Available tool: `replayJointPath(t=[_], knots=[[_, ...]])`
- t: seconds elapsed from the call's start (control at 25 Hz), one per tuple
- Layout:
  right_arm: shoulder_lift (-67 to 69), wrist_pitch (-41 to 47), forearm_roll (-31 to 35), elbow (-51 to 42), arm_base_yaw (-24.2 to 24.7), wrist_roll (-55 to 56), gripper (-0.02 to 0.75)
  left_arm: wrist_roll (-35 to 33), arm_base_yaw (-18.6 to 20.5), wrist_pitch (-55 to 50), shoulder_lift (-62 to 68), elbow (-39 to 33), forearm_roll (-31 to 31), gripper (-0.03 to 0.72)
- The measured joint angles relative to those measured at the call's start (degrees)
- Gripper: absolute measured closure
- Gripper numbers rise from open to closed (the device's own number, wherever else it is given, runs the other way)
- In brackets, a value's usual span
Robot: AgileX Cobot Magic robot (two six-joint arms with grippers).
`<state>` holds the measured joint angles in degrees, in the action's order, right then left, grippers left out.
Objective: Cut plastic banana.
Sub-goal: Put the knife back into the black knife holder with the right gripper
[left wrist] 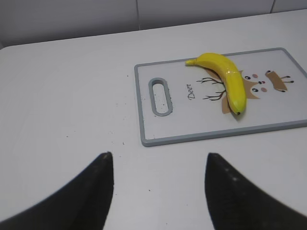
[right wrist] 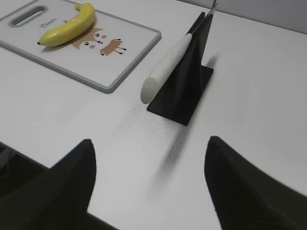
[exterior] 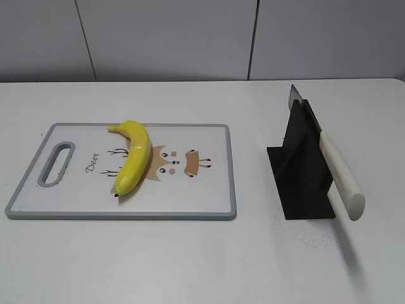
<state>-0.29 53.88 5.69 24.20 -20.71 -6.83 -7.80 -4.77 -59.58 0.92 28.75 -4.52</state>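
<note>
Exterior view: the banana [exterior: 133, 157] lies on the board [exterior: 190, 206], well left of the knife [exterior: 338, 171] resting in its black stand [exterior: 300, 180]; no gripper shows.

Left wrist view: the left gripper [left wrist: 158, 191] is spread wide and empty over bare table [left wrist: 62, 96], near the board's handle end.

Right wrist view: the right gripper [right wrist: 149, 187] is wide and empty, near the knife's handle.

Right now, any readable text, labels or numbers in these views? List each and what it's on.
"Deer": in script lettering on the cutting board, printed between its handle slot and the cartoon deer drawing, beside the plastic banana. Legible in all three views.
No other text: nothing readable on the knife, its black stand or the table.
</note>
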Motion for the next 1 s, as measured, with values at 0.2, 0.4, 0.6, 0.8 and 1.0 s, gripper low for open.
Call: replayJointPath(t=[0.2, 0.4, 0.6, 0.8, 1.0], knots=[[0.0, 0.0, 0.18, 0.0, 7.64, 0.06, 0.183, 0.0, 0.0, 0.0, 0.0, 0.0, 0.0, 0.103], [0.0, 0.0, 0.18, 0.0, 15.65, 0.06, 0.183, 0.0, 0.0, 0.0, 0.0, 0.0, 0.0, 0.103], [0.0, 0.0, 0.24, 0.0, 17.66, 0.06, 0.184, 0.0, 0.0, 0.0, 0.0, 0.0, 0.0, 0.104], [0.0, 0.0, 0.3, 0.0, 17.66, 0.06, 0.184, 0.0, 0.0, 0.0, 0.0, 0.0, 0.0, 0.104], [0.0, 0.0, 0.35, 0.0, 17.66, 0.06, 0.184, 0.0, 0.0, 0.0, 0.0, 0.0, 0.0, 0.104]])
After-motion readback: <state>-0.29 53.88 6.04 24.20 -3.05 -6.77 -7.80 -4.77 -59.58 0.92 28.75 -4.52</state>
